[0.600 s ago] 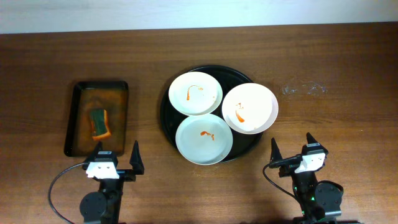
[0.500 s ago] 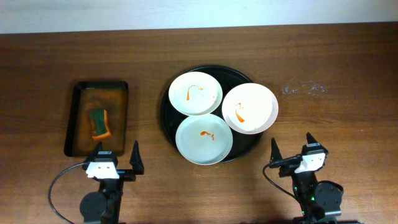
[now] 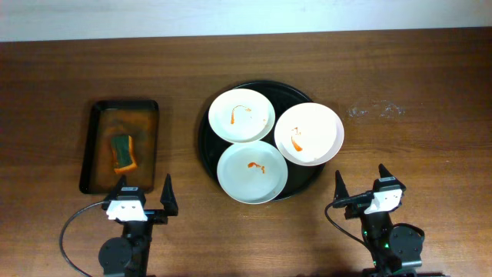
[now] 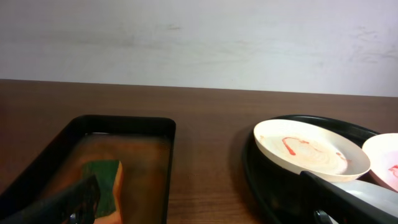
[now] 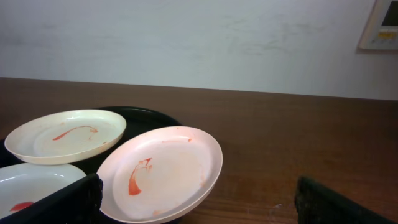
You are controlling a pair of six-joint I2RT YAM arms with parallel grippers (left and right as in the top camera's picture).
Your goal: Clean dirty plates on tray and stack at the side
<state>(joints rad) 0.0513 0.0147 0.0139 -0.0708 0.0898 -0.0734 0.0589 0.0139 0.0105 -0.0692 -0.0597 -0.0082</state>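
Observation:
Three white plates with orange smears lie on a round black tray [image 3: 206, 146]: one at the back left [image 3: 241, 115], one at the right [image 3: 308, 133] overhanging the rim, one at the front [image 3: 252, 171]. A green and orange sponge [image 3: 121, 151] lies in a black rectangular tray [image 3: 90, 150] of brownish water at the left. My left gripper [image 3: 144, 195] is open and empty, just in front of the sponge tray. My right gripper [image 3: 360, 187] is open and empty, in front and to the right of the round tray. The wrist views show the sponge [image 4: 102, 177] and the right plate [image 5: 160, 172].
A wet smudge [image 3: 374, 110] marks the wooden table to the right of the round tray. A pale wall runs along the table's far edge. Bare wood lies at the far right and between the two trays.

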